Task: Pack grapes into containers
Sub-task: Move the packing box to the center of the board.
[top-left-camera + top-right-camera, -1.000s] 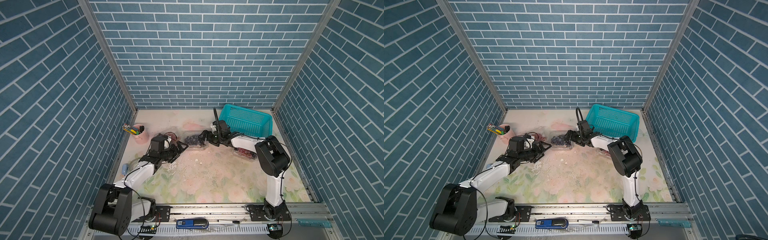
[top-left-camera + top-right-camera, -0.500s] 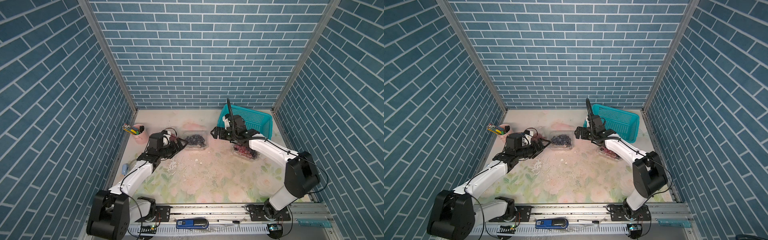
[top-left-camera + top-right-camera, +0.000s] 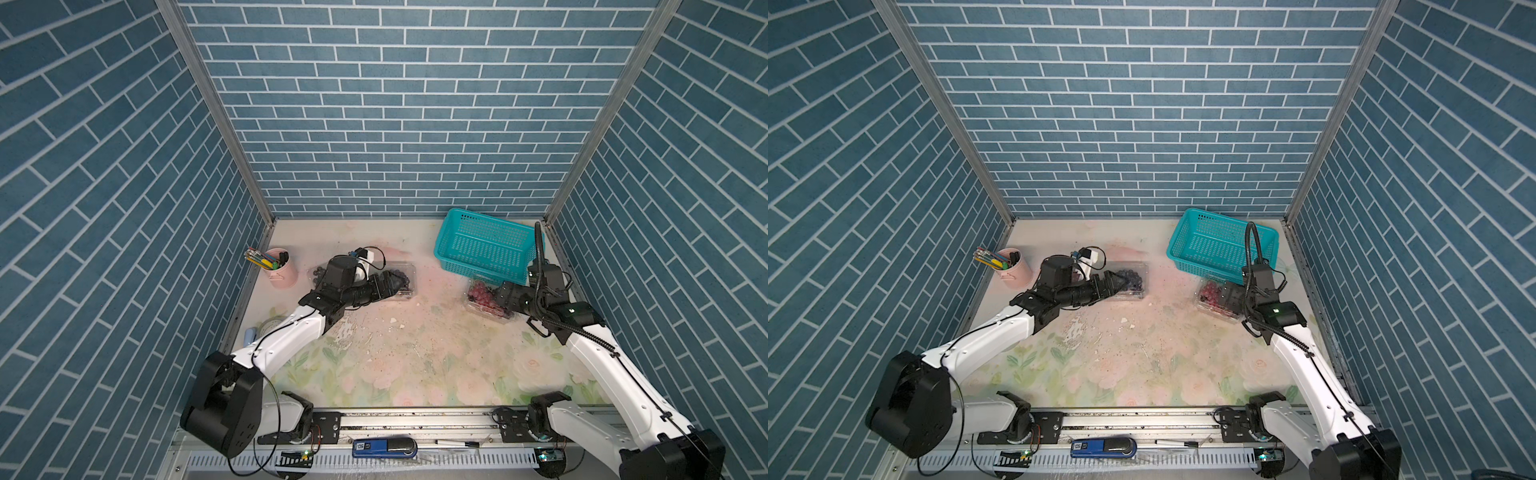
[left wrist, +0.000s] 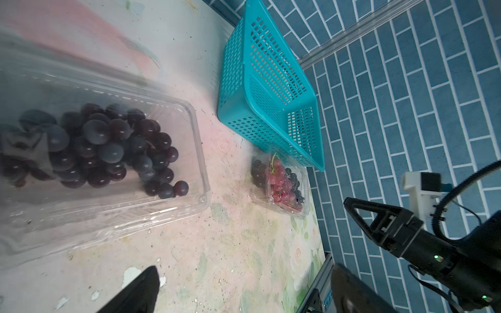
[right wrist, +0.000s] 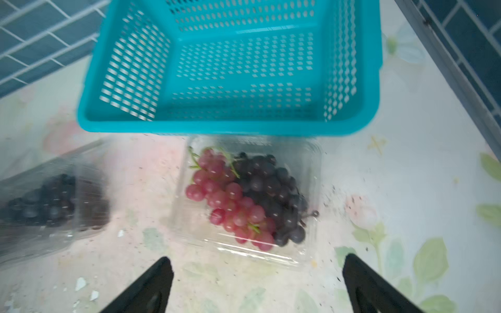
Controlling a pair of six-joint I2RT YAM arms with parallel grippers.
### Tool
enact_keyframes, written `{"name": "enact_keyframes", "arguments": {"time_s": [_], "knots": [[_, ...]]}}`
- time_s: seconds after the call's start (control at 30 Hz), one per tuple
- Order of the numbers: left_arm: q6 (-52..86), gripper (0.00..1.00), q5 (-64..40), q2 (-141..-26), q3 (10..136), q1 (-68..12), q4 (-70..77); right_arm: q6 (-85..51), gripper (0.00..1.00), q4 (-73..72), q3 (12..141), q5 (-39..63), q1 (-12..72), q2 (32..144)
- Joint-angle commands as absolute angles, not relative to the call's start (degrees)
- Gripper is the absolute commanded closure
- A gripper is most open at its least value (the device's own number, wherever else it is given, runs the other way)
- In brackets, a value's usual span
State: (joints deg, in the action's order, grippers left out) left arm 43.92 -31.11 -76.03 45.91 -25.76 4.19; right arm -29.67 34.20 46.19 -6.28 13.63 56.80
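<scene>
A clear container (image 3: pixel 409 272) (image 3: pixel 1140 270) at mid-back holds dark purple grapes (image 4: pixel 108 146). My left gripper (image 3: pixel 392 284) (image 3: pixel 1115 282) stands open at its near left side, nothing between its fingertips (image 4: pixel 143 287). A smaller clear container (image 3: pixel 505 318) (image 5: pixel 311 162) in front of the basket holds red grapes (image 5: pixel 225 200) and dark grapes (image 5: pixel 273 189). My right gripper (image 3: pixel 500 295) (image 5: pixel 257 271) is open just short of it, holding nothing. More dark grapes (image 3: pixel 319 273) peek out behind the left wrist.
A teal perforated basket (image 3: pixel 484 249) (image 3: pixel 1221 245) (image 5: pixel 230 67) sits at the back right, touching the smaller container's far edge. A pink pen cup (image 3: pixel 282 270) stands by the left wall. White flecks (image 3: pixel 392 321) litter the floral mat.
My right arm has swung away from the middle container, to the right and nearer, and now faces the red-grape container. The left gripper has slid right up to the dark-grape container.
</scene>
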Motion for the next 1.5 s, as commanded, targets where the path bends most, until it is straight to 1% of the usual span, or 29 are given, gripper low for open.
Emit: {"name": "enact_keyframes", "arguments": {"time_s": [0.0,0.23,0.3,0.47,0.57,0.7,0.93,1.2,1.47], "knots": [[43.1,0.00,-30.6,-77.0,47.5,-26.6,5.8,-30.4,0.01,34.5,42.4,-1.9,10.2,57.7],[42.2,0.00,-29.8,-75.4,47.0,-26.7,3.9,-30.3,0.02,25.3,38.1,5.5,3.4,61.7],[42.4,0.01,-29.5,-75.2,46.4,-26.8,4.0,-30.5,0.01,20.1,37.0,11.3,1.3,63.2],[43.2,0.00,-29.5,-75.8,45.7,-26.8,5.0,-30.5,0.01,14.0,38.5,17.1,0.7,71.3],[43.2,0.00,-29.3,-75.8,46.1,-26.8,4.6,-32.2,0.02,11.3,39.0,19.9,0.9,73.9],[42.9,0.00,-29.1,-76.1,46.2,-26.7,4.1,-35.6,0.01,8.2,39.6,21.2,2.6,75.7],[43.2,0.00,-29.1,-76.5,45.6,-26.7,4.7,-34.9,0.02,8.4,45.8,18.0,7.9,82.3],[42.6,0.00,-28.8,-74.6,44.8,-25.9,3.0,-36.3,0.02,6.4,52.1,17.8,12.8,89.7],[42.5,0.00,-28.6,-74.0,44.3,-25.4,2.7,-38.6,0.02,4.7,56.8,18.2,17.4,93.8]]}}
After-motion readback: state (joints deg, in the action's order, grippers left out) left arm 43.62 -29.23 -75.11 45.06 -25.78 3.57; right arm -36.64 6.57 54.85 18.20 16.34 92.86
